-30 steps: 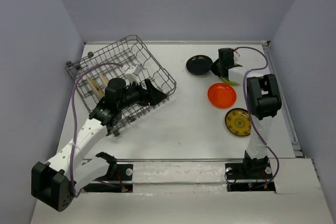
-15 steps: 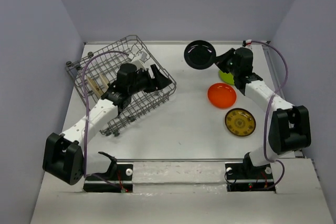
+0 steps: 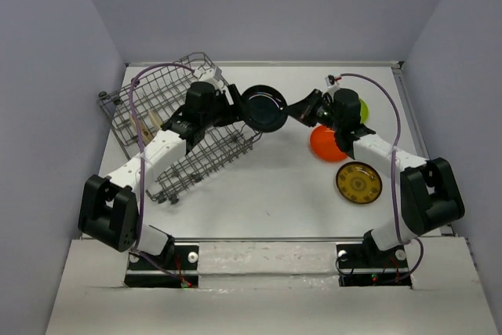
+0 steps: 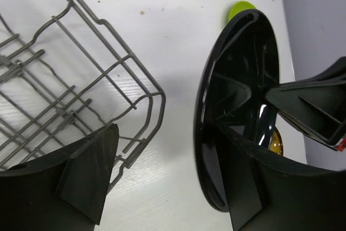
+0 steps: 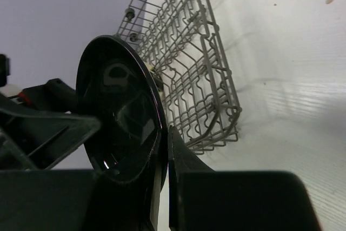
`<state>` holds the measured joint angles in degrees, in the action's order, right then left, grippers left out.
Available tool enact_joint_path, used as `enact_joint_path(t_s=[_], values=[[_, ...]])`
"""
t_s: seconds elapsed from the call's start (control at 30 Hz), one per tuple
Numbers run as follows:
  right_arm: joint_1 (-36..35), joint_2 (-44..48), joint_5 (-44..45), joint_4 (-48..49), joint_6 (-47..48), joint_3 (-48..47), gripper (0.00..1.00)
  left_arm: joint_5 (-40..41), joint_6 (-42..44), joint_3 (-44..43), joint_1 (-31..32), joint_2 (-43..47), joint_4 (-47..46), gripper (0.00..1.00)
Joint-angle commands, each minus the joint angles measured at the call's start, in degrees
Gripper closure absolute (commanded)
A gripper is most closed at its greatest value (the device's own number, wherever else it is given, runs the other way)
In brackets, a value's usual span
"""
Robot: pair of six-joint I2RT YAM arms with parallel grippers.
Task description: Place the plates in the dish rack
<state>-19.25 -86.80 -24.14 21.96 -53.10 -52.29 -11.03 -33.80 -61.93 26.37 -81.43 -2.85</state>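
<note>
A black plate (image 3: 263, 107) hangs on edge above the table, just right of the grey wire dish rack (image 3: 196, 164). My right gripper (image 3: 292, 111) is shut on the plate's right rim; in the right wrist view the plate (image 5: 119, 112) sits pinched in this gripper (image 5: 165, 131). My left gripper (image 3: 236, 107) stands open at the plate's left side. In its own view the gripper (image 4: 167, 133) straddles the plate's (image 4: 238, 106) rim, which is close to one finger. Orange (image 3: 321, 145), lime green (image 3: 361, 107) and yellow-brown patterned (image 3: 358, 183) plates lie on the table at the right.
The rack (image 4: 65, 79) lies askew at the back left, its near corner close to the left gripper. Something pale (image 3: 150, 121) stands inside it. Grey walls close in the table on three sides. The right forearm (image 3: 369, 145) passes over the orange plate.
My right arm has lifted the black plate off the table at the back right and carried it left to the rack's corner. The left gripper has moved toward the back to meet it.
</note>
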Motion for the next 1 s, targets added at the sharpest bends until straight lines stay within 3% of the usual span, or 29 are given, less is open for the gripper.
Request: enact_joint_path(t_s=[0.0, 0.13, 0.17, 0.27, 0.33, 0.4, 0.43, 0.47, 0.57, 0.6, 0.7, 0.77, 0.97], values=[[-0.5, -1.3, -6.0, 11.0, -2.7, 0.9, 0.93, 6.3, 3.2, -2.3, -1.6, 0.5, 2.8, 0.19], [-2.1, -2.4, -7.4, 9.5, -2.1, -0.4, 0.93, 5.2, 3.5, -2.9, -1.8, -0.2, 2.2, 0.27], [-2.1, -3.0, -7.7, 9.0, -1.8, -1.1, 0.93, 5.1, 3.3, -2.8, -1.8, -0.2, 1.2, 0.39], [-2.7, -3.4, -7.9, 8.7, -1.6, -1.1, 0.93, 4.5, 2.7, -2.2, -1.8, 0.1, 0.0, 0.58], [-3.2, -3.8, -8.8, 9.2, -1.7, -1.1, 0.93, 3.8, 2.6, -1.9, -1.8, 0.0, -0.4, 0.63], [-3.8, -4.4, -10.0, 10.1, -2.1, -1.1, 0.93, 3.4, 2.4, -1.4, -1.8, 0.2, -0.8, 0.74], [-3.8, -4.6, -10.1, 10.2, -2.2, -1.1, 0.93, 3.4, 2.3, -1.1, -1.8, 0.4, -0.8, 0.89], [-3.8, -4.8, -10.3, 10.2, -2.2, -1.1, 0.93, 3.5, 2.3, -0.9, -1.8, 1.0, -0.8, 0.94], [-3.8, -4.6, -10.8, 10.4, -2.1, -0.8, 0.81, 3.9, 2.2, 0.0, -2.5, 3.2, -0.4, 0.95], [-3.8, -4.2, -10.8, 9.9, -1.8, -0.6, 0.66, 4.5, 2.1, 0.2, -2.8, 3.8, 0.1, 0.95], [-3.8, -2.6, -8.5, 6.4, 0.0, -0.4, 0.46, 8.0, 2.4, -0.6, -5.9, 6.9, 3.6, 0.94], [-3.8, -0.7, -7.9, 4.3, 1.6, 0.3, 0.37, 12.0, 2.9, -2.0, -8.9, 8.8, 8.4, 0.95], [-3.8, 3.3, -7.9, 4.1, 2.3, 3.7, 0.29, 33.7, 7.7, -12.7, -9.5, 10.1, 23.7, 0.94]])
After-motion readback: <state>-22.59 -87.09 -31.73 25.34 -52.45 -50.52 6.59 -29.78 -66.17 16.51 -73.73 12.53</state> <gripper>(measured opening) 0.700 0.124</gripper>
